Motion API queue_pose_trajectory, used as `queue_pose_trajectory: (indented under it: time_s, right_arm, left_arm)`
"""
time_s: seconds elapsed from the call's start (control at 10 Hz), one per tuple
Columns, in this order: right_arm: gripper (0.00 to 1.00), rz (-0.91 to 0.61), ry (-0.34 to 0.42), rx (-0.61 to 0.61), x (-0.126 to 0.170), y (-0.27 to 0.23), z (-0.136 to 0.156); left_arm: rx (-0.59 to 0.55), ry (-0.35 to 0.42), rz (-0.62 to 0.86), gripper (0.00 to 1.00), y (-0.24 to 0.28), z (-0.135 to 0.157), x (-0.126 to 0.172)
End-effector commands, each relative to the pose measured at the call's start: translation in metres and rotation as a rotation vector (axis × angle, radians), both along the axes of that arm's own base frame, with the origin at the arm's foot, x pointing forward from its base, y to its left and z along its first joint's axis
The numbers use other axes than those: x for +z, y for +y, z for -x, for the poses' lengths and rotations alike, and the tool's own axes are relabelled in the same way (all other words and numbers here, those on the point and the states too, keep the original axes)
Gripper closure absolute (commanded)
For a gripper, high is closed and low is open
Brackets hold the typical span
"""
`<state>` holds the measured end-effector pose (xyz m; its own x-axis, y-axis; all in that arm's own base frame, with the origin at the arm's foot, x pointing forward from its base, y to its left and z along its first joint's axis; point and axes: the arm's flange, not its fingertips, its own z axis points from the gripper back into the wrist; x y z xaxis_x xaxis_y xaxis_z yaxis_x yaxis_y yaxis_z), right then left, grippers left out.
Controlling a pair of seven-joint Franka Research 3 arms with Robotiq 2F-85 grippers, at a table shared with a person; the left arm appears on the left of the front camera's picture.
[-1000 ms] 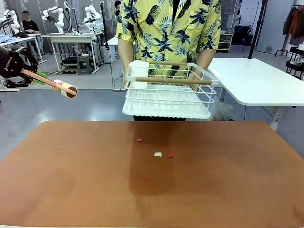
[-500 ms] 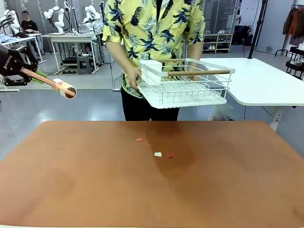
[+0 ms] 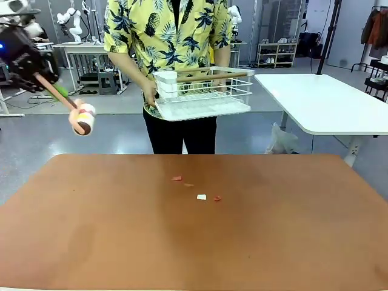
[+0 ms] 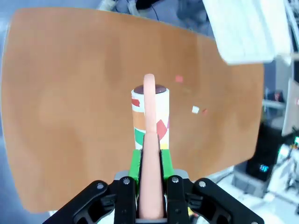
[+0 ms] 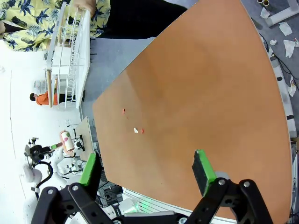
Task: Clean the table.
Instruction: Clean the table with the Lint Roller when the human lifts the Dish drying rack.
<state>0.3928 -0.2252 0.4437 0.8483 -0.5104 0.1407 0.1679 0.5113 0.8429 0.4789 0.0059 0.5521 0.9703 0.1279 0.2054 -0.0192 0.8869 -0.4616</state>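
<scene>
- The desk [image 3: 194, 230] is big and brown, with round corners. In the front view it lies lower than the left claw [image 3: 56, 90] and off to that claw's right. The claw hangs in the air out past the desk's far left corner.
- Three tiny bits lie near the middle of the desk. There is a red bit [image 3: 177, 178], a white bit [image 3: 201, 197], and a second red bit [image 3: 217, 198] just beside the white one. They are well apart from the left claw, lower down and to its right.
- The left claw is clamped tight on the pink handle [image 4: 149, 140] of a roller [image 4: 150, 112]. Its green pads [image 4: 135, 163] press the handle from both sides.
- The roller sticks out past the tips of the left claw. It is white with red and green patches. It is up in the air and does not touch the desk.
- The right claw [image 5: 145, 171] is spread wide apart and holds nothing. In its own view the desk lies out past its two fingers, and the tiny bits show ahead of it.
- A person [image 3: 163, 36] in a yellow shirt with leaves on it stands at the far side of the desk, across from both claws.
- The person holds a white wire rack [image 3: 203, 94] with wooden bars. The rack is to the right of the left claw, at about the same height, and is not on the desk.
- A white table [image 3: 321, 103] stands beyond the desk, far to the right of the left claw.
</scene>
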Motion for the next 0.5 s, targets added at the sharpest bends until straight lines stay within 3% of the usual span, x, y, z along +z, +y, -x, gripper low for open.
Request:
queue_pose_trajectory:
  time_s: [0.0,0.2,0.3,0.4]
  right_arm:
    - [0.00,-0.010,-0.010,0.000,0.003,0.000,0.001]
    - [0.00,-0.010,-0.010,0.000,0.003,0.000,0.001]
    - [0.00,-0.010,-0.010,0.000,0.003,0.000,0.001]
    - [0.00,-0.010,-0.010,0.000,0.003,0.000,0.001]
  left_arm:
    - [-0.108,0.033,0.045,0.79,-0.005,-0.035,-0.029]
    - [-0.031,0.070,0.096,0.79,-0.007,-0.039,-0.028]
    - [-0.102,0.040,0.021,0.79,-0.020,-0.035,-0.042]
    - [-0.102,0.040,0.021,0.79,-0.020,-0.035,-0.042]
